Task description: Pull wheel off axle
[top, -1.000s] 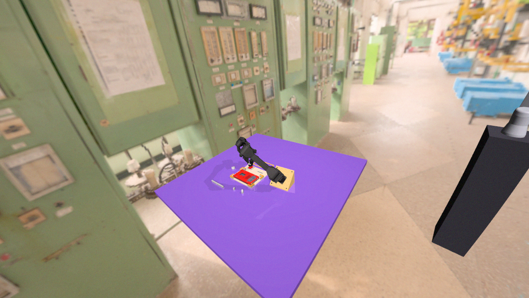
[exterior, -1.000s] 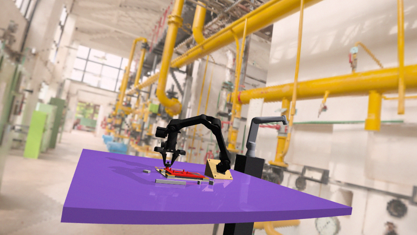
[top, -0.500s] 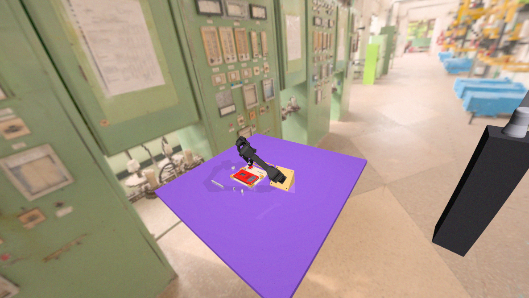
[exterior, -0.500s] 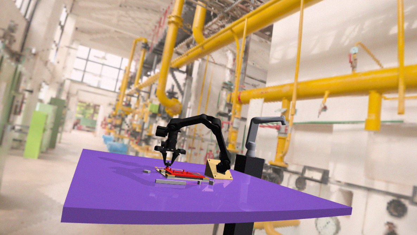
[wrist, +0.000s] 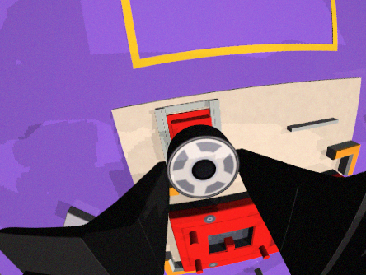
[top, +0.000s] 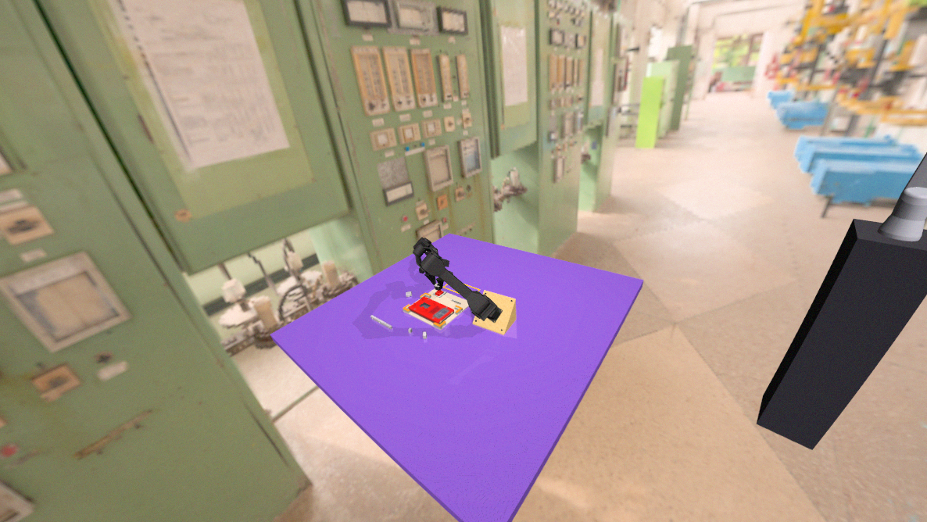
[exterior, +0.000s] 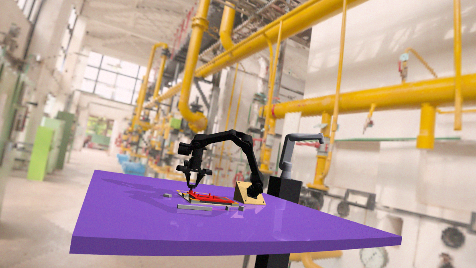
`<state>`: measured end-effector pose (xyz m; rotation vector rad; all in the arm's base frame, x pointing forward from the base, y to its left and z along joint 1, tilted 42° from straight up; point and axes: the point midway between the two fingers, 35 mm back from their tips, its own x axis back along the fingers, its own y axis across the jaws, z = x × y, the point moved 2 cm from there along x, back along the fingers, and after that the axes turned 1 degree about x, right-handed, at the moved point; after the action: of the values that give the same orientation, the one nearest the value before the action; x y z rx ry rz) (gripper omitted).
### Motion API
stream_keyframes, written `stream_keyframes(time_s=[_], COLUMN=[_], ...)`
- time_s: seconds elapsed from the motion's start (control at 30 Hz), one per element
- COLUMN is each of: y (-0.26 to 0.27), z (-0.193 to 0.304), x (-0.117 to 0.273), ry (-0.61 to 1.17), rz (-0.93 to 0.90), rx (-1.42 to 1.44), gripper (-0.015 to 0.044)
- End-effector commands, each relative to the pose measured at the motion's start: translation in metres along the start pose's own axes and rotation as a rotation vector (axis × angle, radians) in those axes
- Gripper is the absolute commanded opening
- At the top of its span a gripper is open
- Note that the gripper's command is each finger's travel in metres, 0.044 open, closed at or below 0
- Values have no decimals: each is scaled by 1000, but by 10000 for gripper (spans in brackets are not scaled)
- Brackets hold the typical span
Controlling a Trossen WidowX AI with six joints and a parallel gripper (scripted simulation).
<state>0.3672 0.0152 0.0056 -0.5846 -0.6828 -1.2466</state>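
Black fingers of the gripper (wrist: 203,174) are clamped on the wheel (wrist: 202,168), one at each side of its rim. The wheel sits above the red assembly (wrist: 219,234) on the beige board (wrist: 263,114). The yellow-outlined marked area (wrist: 227,6) lies beyond on the purple table (wrist: 55,91).

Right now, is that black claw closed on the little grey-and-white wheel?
Shut on it: both black fingers press the grey-and-white wheel's sides, seen in the wrist view.
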Motion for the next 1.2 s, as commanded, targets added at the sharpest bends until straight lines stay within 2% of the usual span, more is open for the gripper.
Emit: stream_keyframes(time_s=[0.0, 1.17], y=[1, 1], z=[-2, -1], x=[5, 17], ry=[-5, -5], rz=[-8, -10], rx=[1, 0], gripper=[0, 0])
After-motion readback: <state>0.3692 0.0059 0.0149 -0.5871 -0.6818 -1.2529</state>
